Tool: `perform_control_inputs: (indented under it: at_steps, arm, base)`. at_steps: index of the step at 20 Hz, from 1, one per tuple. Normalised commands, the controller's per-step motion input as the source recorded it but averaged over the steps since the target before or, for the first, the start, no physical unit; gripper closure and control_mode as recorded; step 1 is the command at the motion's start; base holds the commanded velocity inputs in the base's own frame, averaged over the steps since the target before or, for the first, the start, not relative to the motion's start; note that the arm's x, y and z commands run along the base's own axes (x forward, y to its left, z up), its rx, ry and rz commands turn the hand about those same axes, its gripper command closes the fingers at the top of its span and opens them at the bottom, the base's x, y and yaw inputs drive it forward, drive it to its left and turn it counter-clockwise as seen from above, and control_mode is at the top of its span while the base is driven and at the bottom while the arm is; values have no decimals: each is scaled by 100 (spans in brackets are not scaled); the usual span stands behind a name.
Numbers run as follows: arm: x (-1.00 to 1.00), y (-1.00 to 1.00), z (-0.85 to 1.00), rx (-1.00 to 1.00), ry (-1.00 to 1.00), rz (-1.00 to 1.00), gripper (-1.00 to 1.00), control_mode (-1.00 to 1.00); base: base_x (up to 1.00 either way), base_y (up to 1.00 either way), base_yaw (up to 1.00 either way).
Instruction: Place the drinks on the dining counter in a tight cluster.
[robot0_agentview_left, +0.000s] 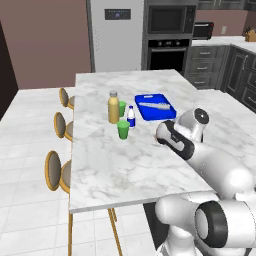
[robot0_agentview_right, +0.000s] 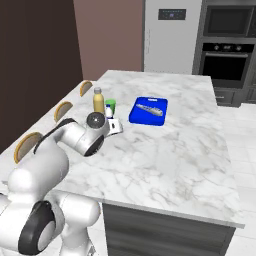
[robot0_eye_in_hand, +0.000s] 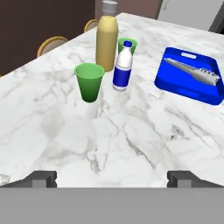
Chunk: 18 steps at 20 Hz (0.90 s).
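While the gripper hovers spread and empty, the juice bottle and water bottle already cluster at twelve o'clock; retreat follows.

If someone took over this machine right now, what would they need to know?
Tool: open, holding nothing, hovering low over the dining counter, facing the drinks.
Yellow juice bottle and small water bottle stand upright, close together on the counter, with two green cups beside them. A blue board with a knife lies further along.
Done: those two drinks look clustered.
Left: no beer bottle is in sight; it seemingly remains to be found and added.
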Motion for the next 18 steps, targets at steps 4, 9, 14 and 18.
perform_control_inputs:
  at_steps: [4,9,14,18]
  arm:
    - [-55,0,15,0,0,-20,-100,-100]
    - [-53,0,18,0,0,-19,-100,-100]
    - [-52,-3,19,2,0,-14,-100,-100]
    - [-53,-1,14,4,0,-7,-100,-100]
  base:
    - [0,0,0]
    - [0,0,0]
    - [0,0,0]
    - [0,0,0]
